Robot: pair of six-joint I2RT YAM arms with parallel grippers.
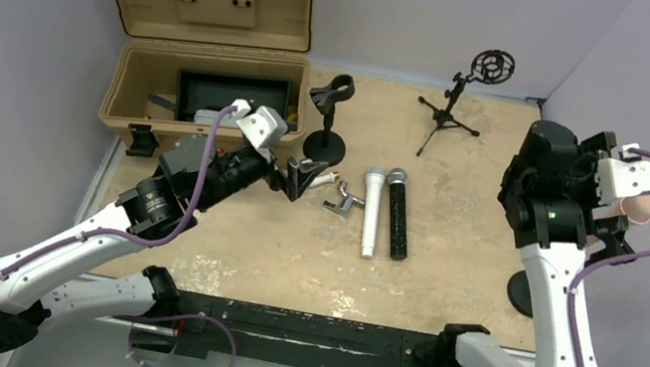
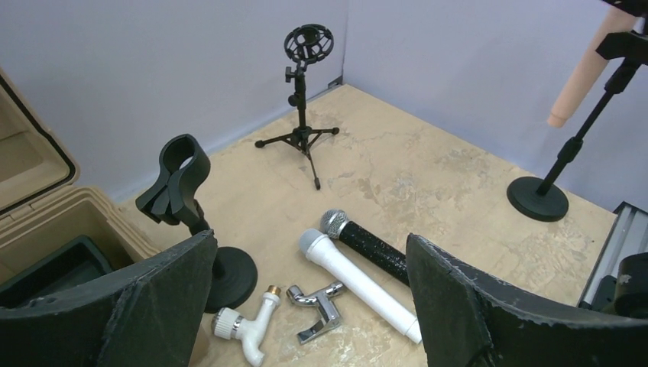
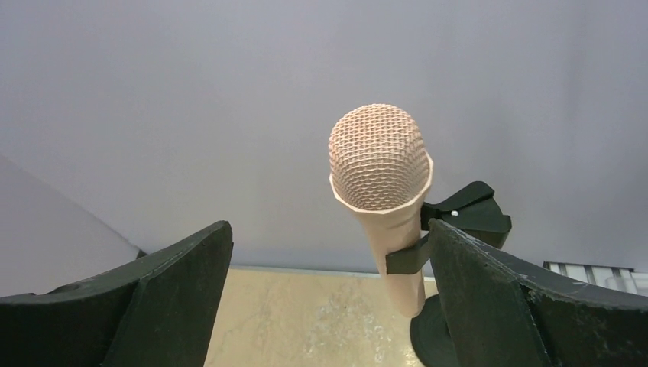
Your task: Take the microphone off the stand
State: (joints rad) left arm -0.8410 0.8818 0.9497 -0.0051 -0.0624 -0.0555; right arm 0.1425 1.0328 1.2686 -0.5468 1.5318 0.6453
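the right gripper (image 3: 328, 229) is hanging with its jaws spread wide and pinching nothing, facing the peach microphone (image 3: 380, 191), which is sitting in the clip (image 3: 468, 216) of the black stand (image 2: 569, 149) at the right side of the table (image 1: 448, 266). in the right wrist view the mesh head is pointing up toward the camera and the handle is running down and away through the clip, so the long axis is standing steeply tilted rather than lying flat. the microphone is showing between the two fingers but off centre, just beside the right finger (image 3: 489, 306), with a broad gap on the other side, and neither finger is touching it. the left gripper (image 2: 309, 238), likewise spread and empty, is hovering well apart at the left, with a white microphone (image 2: 359, 279) and a black microphone (image 2: 367, 245) lying on the table to its right. judging from this, the right arm is the nearer one, and the coming move is calling for centring the handle between the fingers before closing and drawing it out along its own axis.
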